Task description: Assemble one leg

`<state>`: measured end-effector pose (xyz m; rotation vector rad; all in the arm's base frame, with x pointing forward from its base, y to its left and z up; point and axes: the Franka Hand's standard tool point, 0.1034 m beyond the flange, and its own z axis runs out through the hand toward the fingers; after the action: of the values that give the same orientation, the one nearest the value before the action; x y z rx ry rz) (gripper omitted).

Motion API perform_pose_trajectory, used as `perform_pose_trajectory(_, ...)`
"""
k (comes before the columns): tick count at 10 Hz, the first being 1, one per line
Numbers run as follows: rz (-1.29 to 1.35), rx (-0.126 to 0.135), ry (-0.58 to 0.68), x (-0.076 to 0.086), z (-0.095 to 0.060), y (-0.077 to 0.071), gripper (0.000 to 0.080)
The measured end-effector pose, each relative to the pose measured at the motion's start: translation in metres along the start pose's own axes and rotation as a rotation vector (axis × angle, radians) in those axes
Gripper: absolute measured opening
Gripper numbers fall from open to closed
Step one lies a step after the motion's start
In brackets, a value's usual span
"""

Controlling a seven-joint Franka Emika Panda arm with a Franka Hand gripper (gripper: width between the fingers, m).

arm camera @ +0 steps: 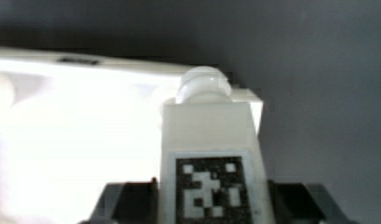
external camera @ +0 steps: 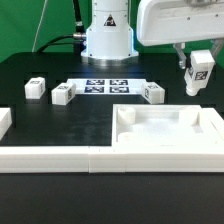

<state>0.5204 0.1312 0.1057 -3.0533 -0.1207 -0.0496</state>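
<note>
My gripper (external camera: 197,72) is shut on a leg (external camera: 198,74), a small white block with a black-and-white tag, and holds it in the air at the exterior view's right, above the far right corner of the big white tray-like piece (external camera: 168,138). In the wrist view the held leg (arm camera: 212,130) stands between the dark fingers (arm camera: 130,200), its rounded peg end pointing away, with the tray-like piece (arm camera: 80,120) bright and washed out beyond it. Three more legs lie on the table: one at the left (external camera: 36,88), one left of middle (external camera: 63,95), one right of middle (external camera: 153,93).
The marker board (external camera: 106,86) lies flat at the middle back, in front of the robot base (external camera: 107,40). A long white wall (external camera: 50,157) runs along the front, with a short white piece (external camera: 5,122) at the exterior view's left edge.
</note>
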Motion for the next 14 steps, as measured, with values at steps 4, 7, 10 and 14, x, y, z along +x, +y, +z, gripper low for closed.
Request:
perform_pose_trajectory(4, -0.039, 0.006, 0.183, 0.011, 0.005, 0.001, 0.029)
perform_pose_trajectory(7, -0.093, 0.014, 0.214, 0.053, 0.003, -0.007, 0.029)
perform_pose_trajectory(10, -0.105, 0.013, 0.217, 0.06, 0.002, -0.006, 0.029)
perform_pose_trajectory(14, -0.123, 0.007, 0.296, 0.072, 0.001, 0.002, 0.029)
